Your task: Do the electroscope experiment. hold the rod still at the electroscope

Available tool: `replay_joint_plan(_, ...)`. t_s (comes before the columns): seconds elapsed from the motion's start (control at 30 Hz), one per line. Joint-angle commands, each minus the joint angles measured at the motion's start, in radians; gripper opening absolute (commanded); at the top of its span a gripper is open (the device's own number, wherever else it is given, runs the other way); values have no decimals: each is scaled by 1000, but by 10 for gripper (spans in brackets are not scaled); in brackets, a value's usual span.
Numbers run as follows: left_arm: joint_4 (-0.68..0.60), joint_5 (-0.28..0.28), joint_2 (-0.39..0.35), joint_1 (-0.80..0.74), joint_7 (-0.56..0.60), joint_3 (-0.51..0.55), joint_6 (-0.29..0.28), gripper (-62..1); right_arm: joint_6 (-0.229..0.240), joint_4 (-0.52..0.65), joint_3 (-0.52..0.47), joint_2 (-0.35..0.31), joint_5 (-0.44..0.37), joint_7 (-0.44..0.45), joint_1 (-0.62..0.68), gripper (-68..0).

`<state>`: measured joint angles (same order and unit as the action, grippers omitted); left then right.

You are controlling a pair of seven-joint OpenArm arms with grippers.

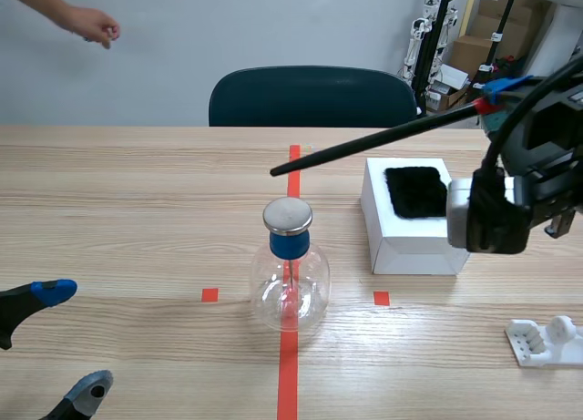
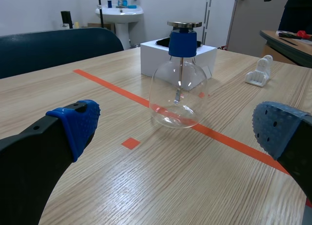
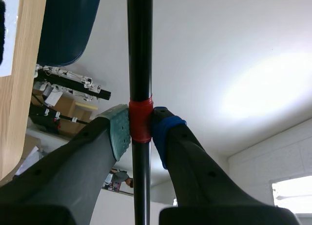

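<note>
The electroscope [image 1: 288, 256] is a clear glass flask with a blue stopper and a metal disc on top, standing on the red tape line at mid-table. A long black rod [image 1: 373, 142] slants down from the right. Its tip hangs a little above and behind the disc, not touching it. My right gripper [image 1: 495, 99] is raised at the far right, shut on the rod at its red band [image 3: 140, 120]. My left gripper [image 1: 73, 340] rests open low at the front left, well short of the flask [image 2: 178, 88].
A white box [image 1: 410, 215] with a black fur patch stands right of the flask. A white rod stand [image 1: 547, 340] lies at the front right. A dark chair [image 1: 314, 97] is behind the table, and a person's hand [image 1: 91, 24] hovers at the far left.
</note>
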<state>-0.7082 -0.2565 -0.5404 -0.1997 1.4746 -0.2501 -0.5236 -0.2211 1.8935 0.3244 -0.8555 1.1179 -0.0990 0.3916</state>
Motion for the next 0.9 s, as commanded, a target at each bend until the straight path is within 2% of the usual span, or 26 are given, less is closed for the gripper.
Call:
replay_joint_plan(0.0, -5, 12, -12, 0, 18, 7, 5, 14, -8, 21, -10, -3, 18, -17, -11, -638)
replay_joint_plan(0.1, -5, 12, -12, 0, 18, 7, 5, 14, 34, 19, -5, 5, 50, -32, -11, -638)
replay_joint_plan(0.5, -5, 12, -12, 0, 18, 7, 5, 14, 36, 11, -4, 14, 87, -32, -11, -638)
replay_joint_plan(0.67, -5, 12, -12, 0, 18, 7, 5, 14, 80, 11, -4, 13, 106, -28, -11, -638)
replay_joint_plan(0.87, -5, 12, -12, 0, 18, 7, 5, 14, 80, 11, -4, 13, 106, -26, -11, -638)
